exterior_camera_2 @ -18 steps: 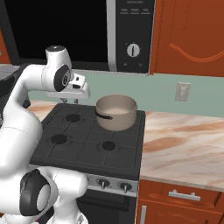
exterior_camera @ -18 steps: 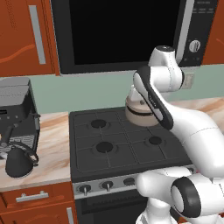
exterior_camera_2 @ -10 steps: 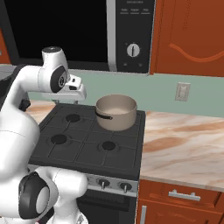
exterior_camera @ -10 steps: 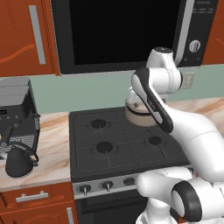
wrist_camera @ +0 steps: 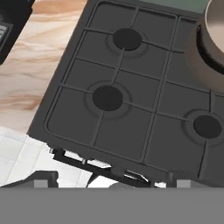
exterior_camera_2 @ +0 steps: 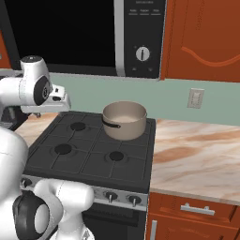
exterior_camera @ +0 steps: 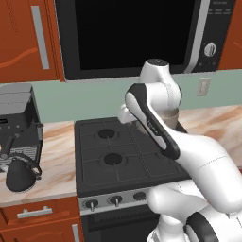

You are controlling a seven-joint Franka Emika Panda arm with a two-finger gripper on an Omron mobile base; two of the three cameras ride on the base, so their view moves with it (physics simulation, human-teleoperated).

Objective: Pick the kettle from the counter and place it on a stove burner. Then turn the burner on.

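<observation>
The dark grey kettle (exterior_camera: 20,174) stands upright on the marble counter (exterior_camera: 57,156) left of the stove, just in front of the coffee machine. My gripper (wrist_camera: 111,181) hovers over the stove, well to the right of the kettle. Its fingertips (wrist_camera: 43,178) sit far apart at the bottom of the hand view, open with nothing between them. The white hand (exterior_camera_2: 58,99) hangs above the back left of the cooktop. The wider stove burner (wrist_camera: 107,97) lies under the grates at the front left, also seen as the burner (exterior_camera: 113,159).
A tan saucepan (exterior_camera_2: 124,119) occupies the back right burner. A grey coffee machine (exterior_camera: 16,123) stands behind the kettle. Knobs (exterior_camera: 113,201) line the stove's front. A microwave (exterior_camera: 132,33) hangs above. More counter (exterior_camera_2: 197,154) stretches to the right.
The arm has swung left, carrying the hand away from the saucepan toward the stove's left side. The kettle and saucepan have not moved.
</observation>
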